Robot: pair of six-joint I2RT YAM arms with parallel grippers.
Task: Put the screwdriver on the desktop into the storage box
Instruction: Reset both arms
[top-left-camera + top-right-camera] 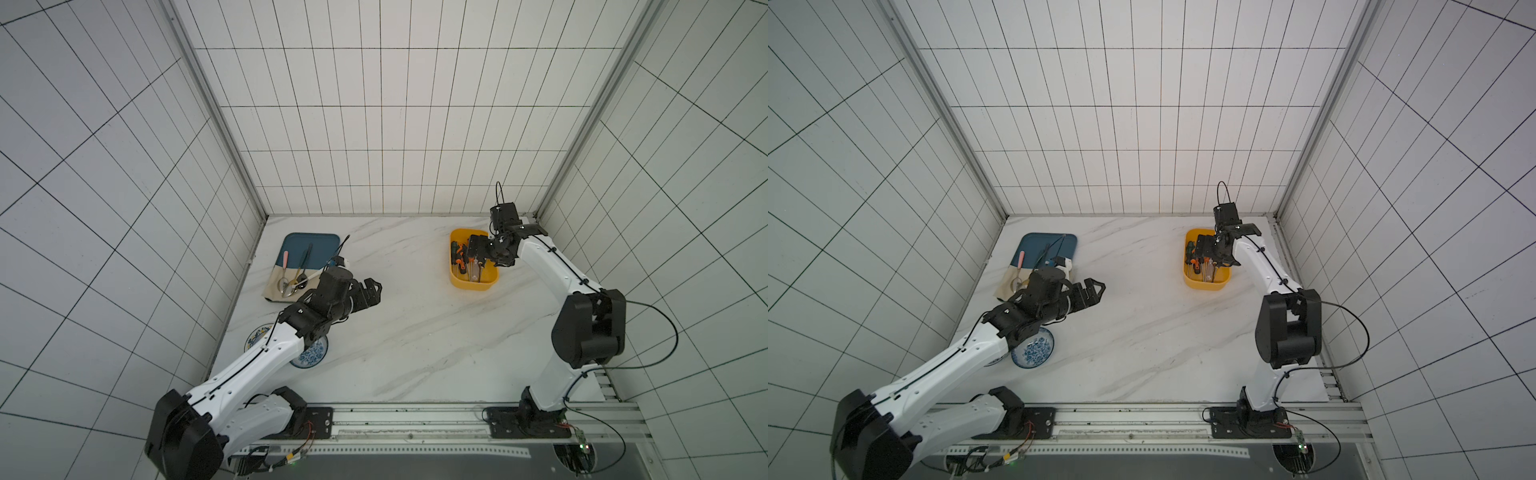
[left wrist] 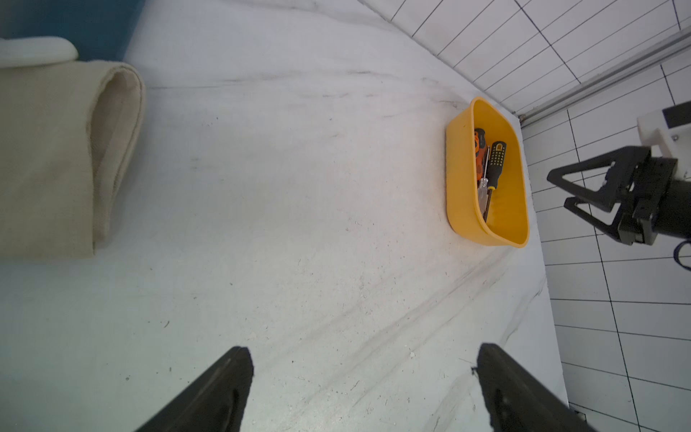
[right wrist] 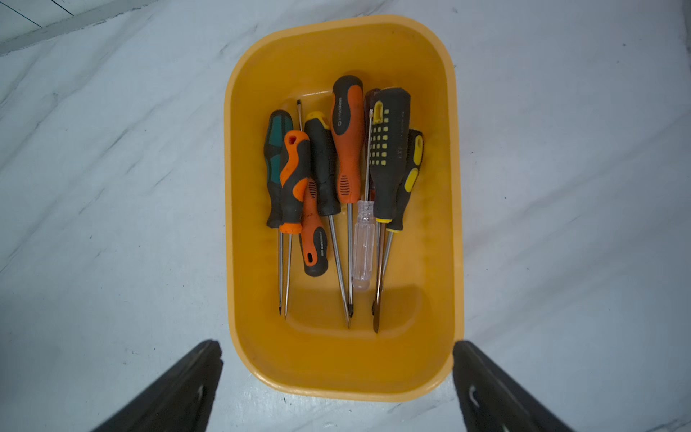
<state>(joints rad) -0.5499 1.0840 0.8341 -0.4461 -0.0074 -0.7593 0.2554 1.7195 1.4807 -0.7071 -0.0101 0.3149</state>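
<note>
The yellow storage box (image 1: 473, 284) (image 1: 1206, 285) stands at the back right of the white marbled desktop (image 1: 415, 332). Several screwdrivers (image 3: 347, 149) with orange, green, yellow and clear handles lie side by side inside it; the left wrist view also shows the screwdrivers (image 2: 495, 161). No screwdriver shows on the bare desktop. My right gripper (image 1: 473, 249) (image 3: 336, 348) hangs open over the box (image 3: 340, 377), empty, its fingers spread narrower than the box's near end. My left gripper (image 1: 372, 291) (image 2: 362, 353) hovers open and empty over the left middle of the desktop.
A dark blue tray (image 1: 311, 245) with spoons and a beige cloth (image 1: 274, 289) (image 2: 48, 157) sit at the back left. A blue-patterned plate (image 1: 311, 357) lies under the left arm. Tiled walls close three sides; the arms' rail (image 1: 415, 415) runs along the front.
</note>
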